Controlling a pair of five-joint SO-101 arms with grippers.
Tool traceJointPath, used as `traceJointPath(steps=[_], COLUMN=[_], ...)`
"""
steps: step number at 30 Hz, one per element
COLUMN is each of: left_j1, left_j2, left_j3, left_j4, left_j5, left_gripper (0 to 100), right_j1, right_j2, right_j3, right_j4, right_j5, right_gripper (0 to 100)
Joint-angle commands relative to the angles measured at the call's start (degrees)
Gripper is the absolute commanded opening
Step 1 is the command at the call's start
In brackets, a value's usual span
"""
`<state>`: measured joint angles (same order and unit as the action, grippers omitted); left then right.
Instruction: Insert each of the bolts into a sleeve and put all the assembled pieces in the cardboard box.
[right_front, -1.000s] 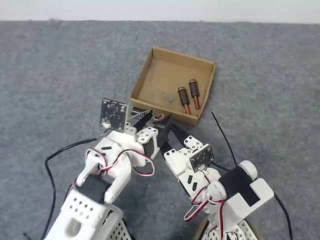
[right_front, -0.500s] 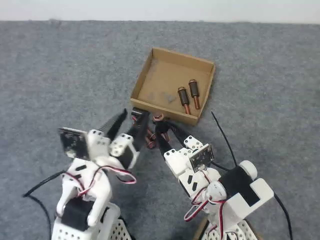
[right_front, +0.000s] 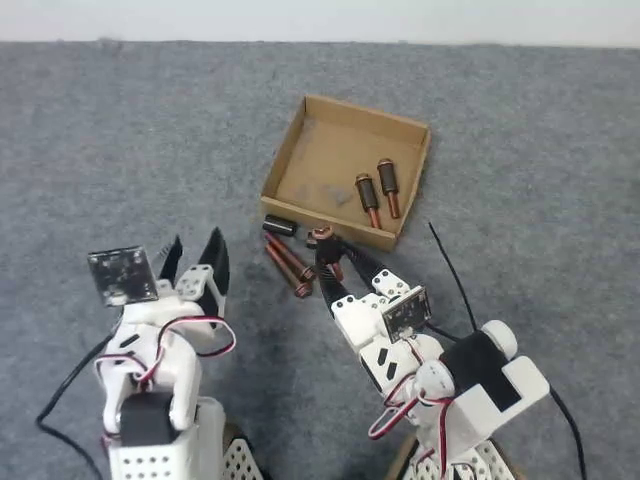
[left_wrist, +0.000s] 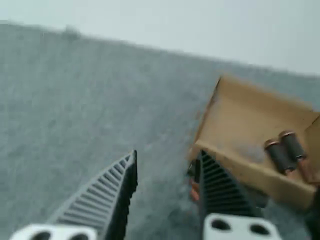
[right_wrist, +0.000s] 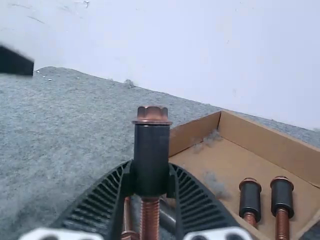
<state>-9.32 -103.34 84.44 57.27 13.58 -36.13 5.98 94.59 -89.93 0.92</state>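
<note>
The right tool (right_wrist: 150, 176) is closed firmly on a sleeved bolt (right_wrist: 151, 150) and holds it upright, with the copper head (right_wrist: 151, 115) on top and the shank (right_wrist: 149, 217) showing below the jaws. From above, this piece hangs just outside the near wall of the cardboard box (right_front: 322, 160), close to it but not over the opening. Two finished pieces (right_front: 366, 198) already lie side by side on the box floor, towards its near-right corner. The left tool (right_front: 196, 245) hangs apart over the grey desk (right_front: 120, 130), its jaws spread wide with nothing between them. On the desk between the two arms lie two loose bolts (right_front: 287, 264), side by side and nearly touching, with one loose sleeve (right_front: 280, 226) just beyond them, next to the box wall. I can make out a second spare sleeve by the box wall, partly hidden by the right tool. The step in hand looks like delivery of a third assembled piece. The next move probably calls for the right arm to lift it clear of the cardboard rim, carry it over a bare stretch of the box floor and open there, keeping off the pair already inside. After that, the loose bolts and sleeves remain to be joined.
</note>
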Motion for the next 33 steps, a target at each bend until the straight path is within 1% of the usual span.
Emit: traceJointPath(steps=[1,3,6,8,11,12,13,17,22,25,33], left_j1=[-4.5,-6.1,-6.4,-6.9,-6.9,-6.9,-7.0,-7.3,-7.3,-7.3,-7.3], left_j2=[-0.8,-0.8,-0.8,-0.9,-1.0,-1.0,-1.0,-1.0,-1.0,-1.0,-1.0], left_j3=[3.7,6.4,12.1,11.8,12.1,12.1,12.1,12.1,12.1,12.1,12.1], left_j4=[0.5,0.5,0.6,0.7,0.8,0.8,0.9,0.9,0.9,0.9,0.7], left_j5=[-1.3,-1.3,-1.4,-1.2,-1.2,-1.2,-1.3,-1.5,-1.6,-1.6,-1.6], left_gripper=[18,18,18,17,7,2,0,2,2,2,2], right_j1=[1.1,1.1,1.2,1.2,1.5,2.2,3.2,6.7,8.6,8.7,8.7], right_j2=[-0.5,-0.5,-0.5,-0.5,-0.5,-0.5,-0.5,-0.6,-0.5,-0.6,-1.0], right_j3=[0.7,0.7,0.7,0.7,0.7,0.6,0.4,-3.1,-9.0,-13.7,-28.7], right_j4=[-0.6,-0.6,-0.6,-0.6,-0.6,-0.6,-1.0,-0.6,0.0,4.4,23.3], right_j5=[1.1,1.1,1.1,1.2,1.4,1.4,1.4,1.2,1.5,1.6,1.6], right_gripper=[0.6,0.6,0.6,0.6,0.6,0.6,0.6,0.6,0.6,0.6,0.6])
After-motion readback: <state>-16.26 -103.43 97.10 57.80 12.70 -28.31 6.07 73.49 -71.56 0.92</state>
